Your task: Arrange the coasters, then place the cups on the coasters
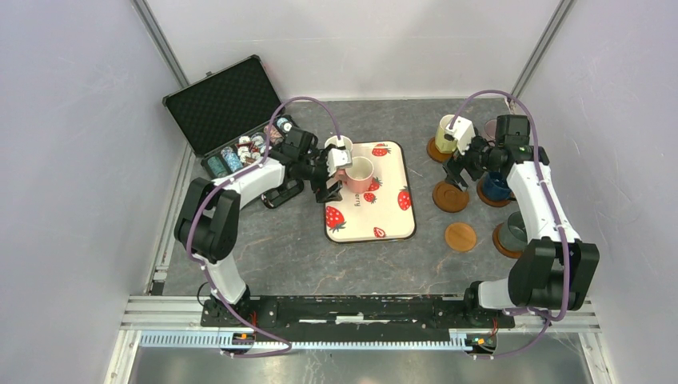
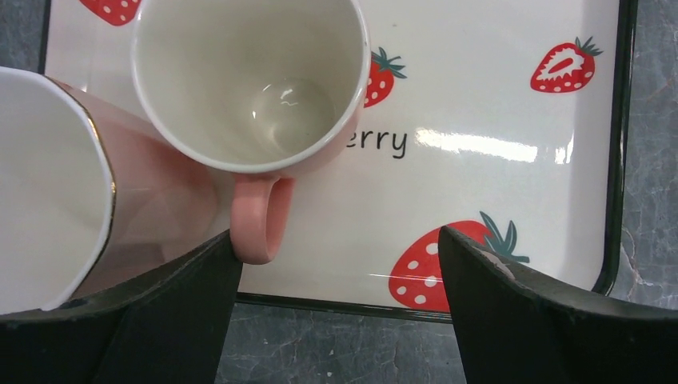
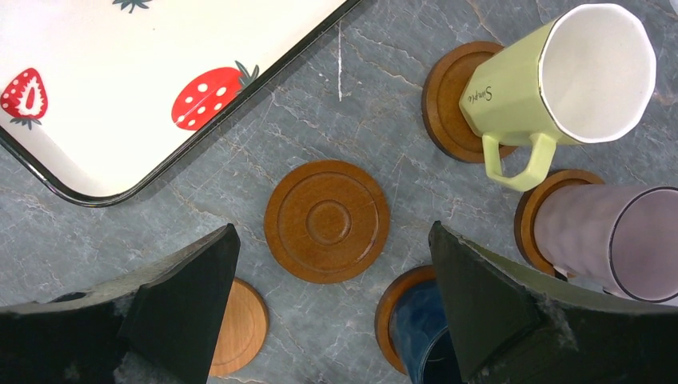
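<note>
- Top external view, nearest the arm bases, right side: a dark green-grey mug (image 1: 514, 230) sits on its coaster (image 1: 498, 239). Just to its left lies a light empty coaster (image 1: 460, 237).
- Next out: a dark empty coaster (image 1: 450, 196) lies beside the navy mug (image 1: 496, 188), which is likewise seated. Two discs are bare, matching the two mugs unplaced.
- Right gripper (image 3: 332, 312): jaws wide apart, holding nothing. It hangs over the dark empty coaster, which shows between the fingers in the wrist view. Judged to be waiting at the destination.
- Strawberry tray (image 1: 400, 220), mid-table: the round pink mug (image 1: 359, 174) and the faceted pink mug (image 2: 48, 184) stand close together on its far-left part.
- Left gripper (image 2: 340, 296): jaws spread, nothing gripped. The round pink mug's handle (image 2: 260, 220) lies just beside one finger. Judged to be lined up to take that mug.
- Farther right: the yellow-green mug (image 1: 445, 132) and the lilac mug (image 1: 489, 128) each stand on a disc.
- Farthest, left: an open case (image 1: 220, 104) of poker chips, no part of the job.
</note>
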Robot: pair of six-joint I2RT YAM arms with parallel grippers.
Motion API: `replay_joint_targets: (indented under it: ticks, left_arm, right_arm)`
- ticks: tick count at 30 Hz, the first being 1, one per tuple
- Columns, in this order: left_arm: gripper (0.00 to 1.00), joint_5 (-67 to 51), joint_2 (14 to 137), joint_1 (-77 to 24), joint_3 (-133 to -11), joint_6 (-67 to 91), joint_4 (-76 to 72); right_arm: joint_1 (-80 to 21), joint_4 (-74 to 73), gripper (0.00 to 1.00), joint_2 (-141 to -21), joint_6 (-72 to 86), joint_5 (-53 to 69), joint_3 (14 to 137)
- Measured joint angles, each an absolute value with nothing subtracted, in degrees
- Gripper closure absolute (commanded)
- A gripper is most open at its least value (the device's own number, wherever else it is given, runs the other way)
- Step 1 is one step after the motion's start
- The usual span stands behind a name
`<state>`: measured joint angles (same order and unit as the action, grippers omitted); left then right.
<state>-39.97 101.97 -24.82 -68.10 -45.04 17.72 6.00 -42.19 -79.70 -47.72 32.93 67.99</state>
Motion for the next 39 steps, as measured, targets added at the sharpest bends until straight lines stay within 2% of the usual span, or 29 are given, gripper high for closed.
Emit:
replay_joint_targets:
  ticks: [18,29,39]
  left_arm:
    - [0.14,-37.4,101.1,-31.7,-66.9,-44.7,22.1]
    - [0.09,-35.4,101.1,-35.9,-65.1,-32.2,16.4]
    - [0.06,-29.0,101.1,-37.3,-63.9,-19.0,6.7]
  right_arm:
    - [6.0,-41.2,0.02,-79.3,-46.9,33.5,66.8]
    - [6.0,-41.2,0.02,-79.2,-46.7,33.6,66.4]
    - [6.0,-40.4,0.02,-78.5,-45.8,33.5,64.8]
